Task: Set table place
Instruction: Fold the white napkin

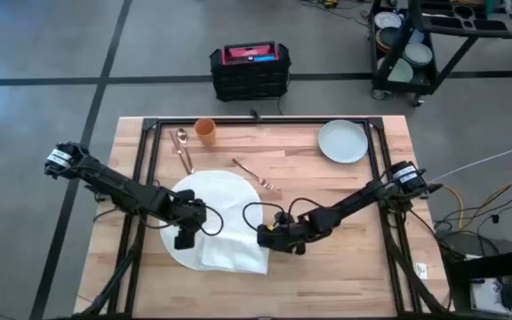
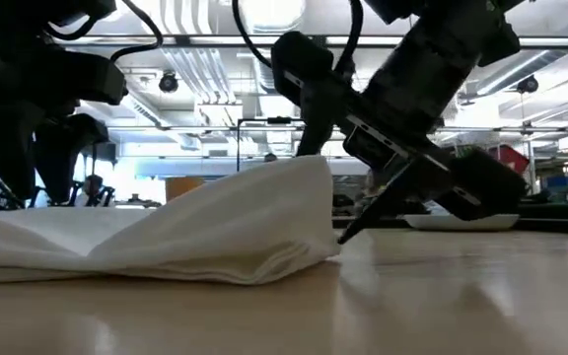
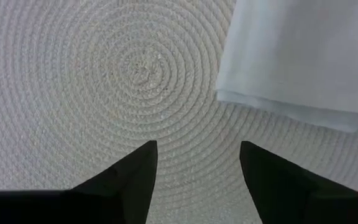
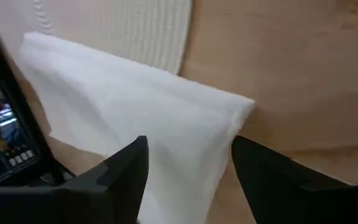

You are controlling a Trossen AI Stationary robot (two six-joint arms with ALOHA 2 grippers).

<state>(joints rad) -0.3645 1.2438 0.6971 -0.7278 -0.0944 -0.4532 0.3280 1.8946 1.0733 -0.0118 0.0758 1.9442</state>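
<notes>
On the near half of the counter (image 1: pixel 327 191), a round white woven mat (image 1: pixel 204 200), with a folded white napkin (image 1: pixel 236 251) overlapping its near-right edge and spilling onto the bare wood. Over the mat's left part, the left tool (image 1: pixel 185 238), fingers (image 3: pixel 132 177) spread apart, nothing between them, pointed down at the coiled weave with the napkin's edge just beside. At the napkin's right edge, the right tool (image 1: pixel 271 238), low to the counter, fingers (image 4: pixel 126 165) apart on either side of the cloth's folded corner, not closed on it; from table height, fingertips angled down just beside the raised fold (image 2: pixel 264 212). Farther back, just beyond the mat, a copper-toned fork (image 1: pixel 256 173) lying at a slant; to the far left, a spoon (image 1: pixel 183 148) of the same tone and, beside it, an orange cup (image 1: pixel 205 131) standing upright. At the far right corner, well apart from the mat, a pale grey-green plate (image 1: pixel 342 140).
</notes>
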